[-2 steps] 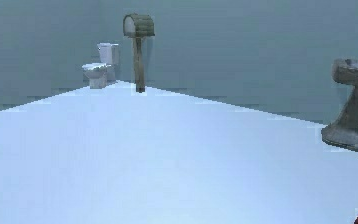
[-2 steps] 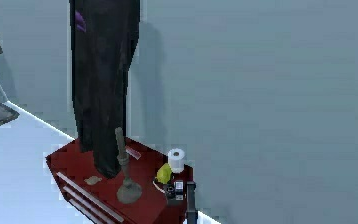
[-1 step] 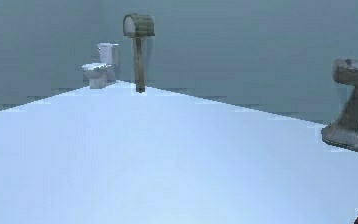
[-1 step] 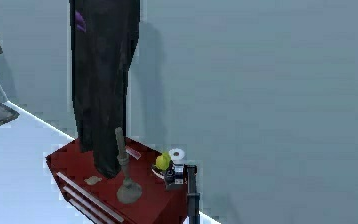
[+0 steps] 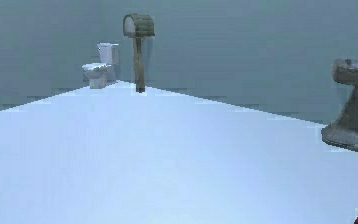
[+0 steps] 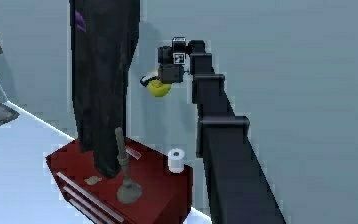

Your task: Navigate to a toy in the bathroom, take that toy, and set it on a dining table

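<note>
In the arm side view the dark arm (image 6: 222, 130) rises from the bottom edge to two white marker squares near the top. Left of them is my gripper (image 6: 152, 78). A small yellow toy (image 6: 160, 89) hangs at its far end, clear of the red cabinet (image 6: 92, 190) below and with only bare wall behind it, so the gripper holds the yellow toy.
On the red cabinet stand a plunger (image 6: 126, 178) and a white paper roll (image 6: 177, 160). A dark cloth (image 6: 102, 70) hangs over it. The forward view has pale open floor, a white toilet (image 5: 100, 68), a mailbox on a post (image 5: 139, 50) and a sink pedestal (image 5: 351, 108) at the right.
</note>
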Motion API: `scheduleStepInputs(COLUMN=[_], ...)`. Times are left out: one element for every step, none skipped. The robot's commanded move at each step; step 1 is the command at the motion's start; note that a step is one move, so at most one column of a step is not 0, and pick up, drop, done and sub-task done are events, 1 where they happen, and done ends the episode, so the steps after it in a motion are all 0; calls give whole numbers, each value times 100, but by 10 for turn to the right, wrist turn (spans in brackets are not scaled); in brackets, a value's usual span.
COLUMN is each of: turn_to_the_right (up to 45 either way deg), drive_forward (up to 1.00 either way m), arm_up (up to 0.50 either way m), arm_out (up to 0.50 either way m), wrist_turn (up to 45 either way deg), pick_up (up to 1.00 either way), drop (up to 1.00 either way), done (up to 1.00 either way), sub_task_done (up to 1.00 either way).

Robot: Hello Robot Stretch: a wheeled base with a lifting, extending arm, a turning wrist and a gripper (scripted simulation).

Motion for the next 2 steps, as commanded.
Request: scheduleStepInputs(turn_to_the_right=[0,0], drive_forward=[0,0], arm_up=[0,0], arm_out=[0,0], wrist_turn=[-450,-450], pick_up=[0,0], drop=[0,0], done=[0,0], sub_task_done=[0,0])
